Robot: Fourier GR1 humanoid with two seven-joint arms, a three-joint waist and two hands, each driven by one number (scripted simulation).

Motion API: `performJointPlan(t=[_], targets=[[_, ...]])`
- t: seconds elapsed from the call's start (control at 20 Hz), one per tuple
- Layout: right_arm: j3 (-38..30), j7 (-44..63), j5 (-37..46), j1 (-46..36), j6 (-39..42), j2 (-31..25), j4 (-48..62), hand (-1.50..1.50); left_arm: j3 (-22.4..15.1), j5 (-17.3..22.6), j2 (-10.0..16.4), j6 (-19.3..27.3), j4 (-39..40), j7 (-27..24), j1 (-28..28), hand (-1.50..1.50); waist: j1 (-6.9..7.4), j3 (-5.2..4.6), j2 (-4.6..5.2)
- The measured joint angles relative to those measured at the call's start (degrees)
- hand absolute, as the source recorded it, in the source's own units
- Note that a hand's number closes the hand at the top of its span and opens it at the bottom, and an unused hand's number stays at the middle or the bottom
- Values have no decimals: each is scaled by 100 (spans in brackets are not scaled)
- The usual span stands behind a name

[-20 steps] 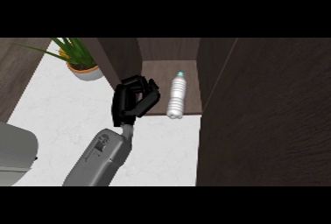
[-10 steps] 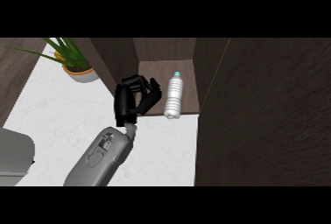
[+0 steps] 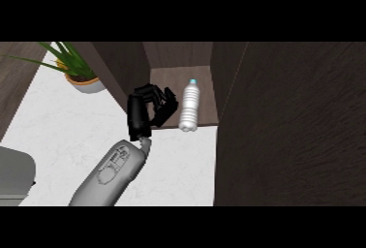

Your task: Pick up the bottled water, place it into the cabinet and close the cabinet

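The bottled water [image 3: 190, 106] lies on its side on the cabinet [image 3: 168, 77] floor, its base right at the front lip. Compared with a moment ago, the right hand [image 3: 139, 114] has barely moved. The fingers [image 3: 166, 99] are curled and holding nothing, just beside the bottle's left flank and seemingly clear of it. I judge the placing step done and the bottle released. What remains is closing the cabinet: the wide dark panel [image 3: 293, 126] at the right is probably the open door. With the bottle so near the edge, the swinging door might clip it. Behind the hand lie the pale bench [image 3: 71, 126] and a potted plant [image 3: 75, 72].
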Motion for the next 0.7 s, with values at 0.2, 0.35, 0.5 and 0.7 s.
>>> performJointPlan(t=[0.2, 0.35, 0.5, 0.7], targets=[[-31, 34, -27, -62, 32, -36, -8, -150, -214, -278, 101, 324, 168, 44, -70, 150, -48, 12, 6], [-39, 29, -47, -54, 63, -62, -4, -150, -343, -435, 153, 495, 295, 88, -130, -150, -65, 18, 4], [33, 16, -44, -44, 44, -8, -7, -150, -105, -407, 304, 108, 1105, 214, -913, -150, -160, -20, 124], [27, -46, -30, -26, 34, 7, 48, -150, 220, -322, 296, -319, 2167, 56, -1681, -150, -183, -43, 194]])
